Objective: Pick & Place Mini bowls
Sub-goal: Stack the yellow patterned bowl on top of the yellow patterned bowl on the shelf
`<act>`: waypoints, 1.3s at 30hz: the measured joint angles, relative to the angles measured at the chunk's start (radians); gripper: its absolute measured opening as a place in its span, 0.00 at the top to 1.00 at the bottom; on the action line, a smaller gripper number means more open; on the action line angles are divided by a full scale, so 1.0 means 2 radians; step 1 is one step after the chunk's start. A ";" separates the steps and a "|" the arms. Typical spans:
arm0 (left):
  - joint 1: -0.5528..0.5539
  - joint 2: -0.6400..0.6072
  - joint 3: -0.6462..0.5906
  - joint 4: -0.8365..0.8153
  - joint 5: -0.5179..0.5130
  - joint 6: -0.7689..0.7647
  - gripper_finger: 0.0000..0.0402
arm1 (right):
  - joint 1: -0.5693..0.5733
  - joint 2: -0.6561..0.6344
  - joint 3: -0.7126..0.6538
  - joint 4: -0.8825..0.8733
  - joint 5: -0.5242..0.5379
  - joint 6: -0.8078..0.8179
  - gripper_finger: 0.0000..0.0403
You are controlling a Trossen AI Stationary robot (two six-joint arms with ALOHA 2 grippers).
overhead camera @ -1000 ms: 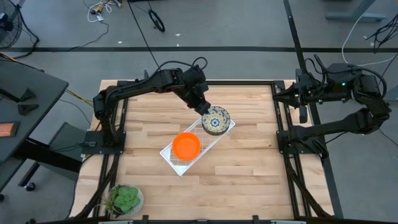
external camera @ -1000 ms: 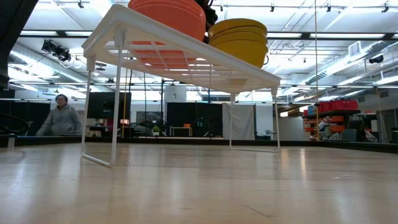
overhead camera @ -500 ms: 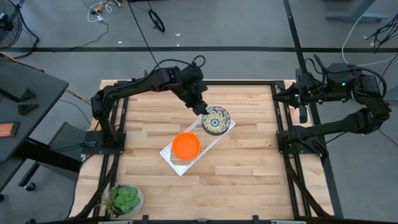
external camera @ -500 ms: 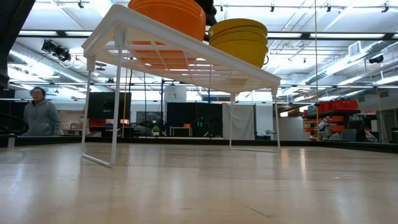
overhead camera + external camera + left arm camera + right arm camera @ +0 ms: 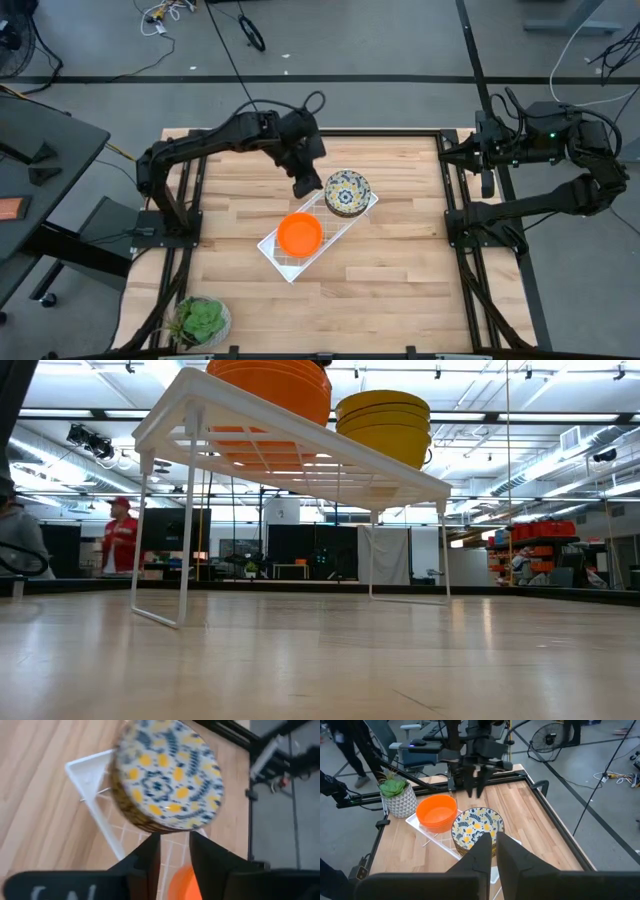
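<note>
On the white wire rack [image 5: 316, 230] at mid-table, both visible stacks of mini bowls already sit: the plain orange bowls [image 5: 299, 234] toward the near end and the floral-patterned bowls [image 5: 346, 192] at the far end, each nested several deep judging by the low view, where the stacked rims show as ridged bands. No other loose bowl is visible anywhere on the table, so placement looks finished or nearly so; whether more bowls wait out of view cannot be told. The left gripper [image 5: 305, 183] hangs just beside the floral stack, off the rack's far corner, carrying nothing; its fingers [image 5: 145, 862] stand slightly parted with only a narrow gap, empty, and apart from the bowl rim. The right gripper [image 5: 490, 851] is parked at its stand off the table's right edge, fingers drawn nearly together on nothing. Materials: orange bowls are smooth, glossy, uniformly coloured; floral ones have a white inside with blue-and-yellow pattern and a yellow outer wall. Rack is a thin coated grid on slim legs. Table [image 5: 410, 270] is pale butcher-block wood. A potted green plant [image 5: 201, 321] sits at the near left corner, untouched.
</note>
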 joint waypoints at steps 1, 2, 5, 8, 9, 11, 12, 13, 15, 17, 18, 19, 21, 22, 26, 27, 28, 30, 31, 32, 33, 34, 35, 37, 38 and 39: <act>-0.004 0.000 0.000 0.000 0.001 0.007 0.75 | 0.000 0.000 0.000 0.000 0.000 0.000 0.92; -0.007 0.000 0.000 0.001 0.000 0.015 0.77 | 0.000 0.000 0.000 0.000 0.000 0.000 0.92; -0.016 0.000 0.000 0.014 0.000 0.023 0.87 | 0.000 0.000 0.000 0.000 0.000 0.000 0.92; -0.026 0.000 0.000 0.038 -0.001 0.032 0.97 | 0.000 0.000 0.000 0.000 0.000 0.000 0.92; -0.030 0.000 0.000 0.048 -0.005 0.035 0.98 | 0.000 0.000 0.000 0.000 0.000 0.000 0.92; -0.038 0.000 0.000 0.073 -0.016 0.037 0.98 | 0.000 0.000 0.000 0.000 0.000 0.000 0.92; -0.042 0.000 0.000 0.086 -0.022 0.037 0.98 | 0.000 0.000 0.000 0.000 0.000 0.000 0.92; -0.045 0.000 -0.002 0.099 -0.025 0.038 0.99 | 0.000 0.000 0.000 0.000 0.000 0.000 0.92; -0.051 0.000 -0.013 0.137 -0.028 0.045 0.99 | 0.000 0.000 0.000 0.000 0.000 0.000 0.92; -0.056 -0.001 -0.030 0.163 -0.033 0.044 0.99 | 0.000 0.000 0.000 0.000 0.000 0.000 0.92; -0.057 -0.004 -0.042 0.169 -0.035 0.043 0.99 | 0.000 0.000 0.000 0.000 0.000 0.000 0.92; -0.060 -0.007 -0.053 0.179 -0.038 0.043 0.99 | 0.000 0.000 0.000 0.000 0.000 0.000 0.92; -0.063 -0.017 -0.081 0.198 -0.051 0.047 0.99 | 0.000 0.000 0.000 0.000 0.000 0.000 0.92; -0.065 -0.023 -0.096 0.201 -0.059 0.052 0.99 | 0.000 0.000 0.000 0.000 0.000 0.000 0.92; -0.067 -0.051 -0.151 0.246 -0.077 0.056 1.00 | 0.000 0.000 0.000 0.000 0.000 0.000 0.92; -0.067 -0.056 -0.161 0.254 -0.082 0.055 1.00 | 0.000 0.000 0.000 0.000 0.000 0.000 0.92; -0.067 -0.062 -0.169 0.265 -0.088 0.055 1.00 | 0.000 0.000 0.000 0.000 0.000 0.000 0.92; -0.065 -0.072 -0.185 0.263 -0.093 0.056 1.00 | 0.000 0.000 0.000 0.000 0.000 0.000 0.92; -0.065 -0.073 -0.189 0.270 -0.095 0.058 1.00 | 0.000 0.000 0.000 0.000 0.000 0.000 0.92; -0.064 -0.076 -0.193 0.273 -0.099 0.059 1.00 | 0.000 0.000 0.000 0.000 0.000 0.000 0.92; -0.063 -0.079 -0.196 0.270 -0.101 0.061 1.00 | 0.000 0.000 0.000 0.000 0.000 0.000 0.92; -0.063 -0.081 -0.199 0.273 -0.102 0.062 1.00 | 0.000 0.000 0.000 0.000 0.000 0.000 0.92; -0.063 -0.081 -0.201 0.277 -0.103 0.062 1.00 | 0.000 0.000 0.000 0.000 0.000 0.000 0.92; -0.063 -0.081 -0.206 0.277 -0.105 0.062 1.00 | 0.000 0.000 0.000 0.000 0.000 0.000 0.92; -0.063 -0.081 -0.209 0.275 -0.105 0.063 1.00 | 0.000 0.000 0.000 0.000 0.000 0.000 0.92; -0.063 -0.080 -0.210 0.277 -0.105 0.063 1.00 | 0.000 0.000 0.000 0.000 0.000 0.000 0.92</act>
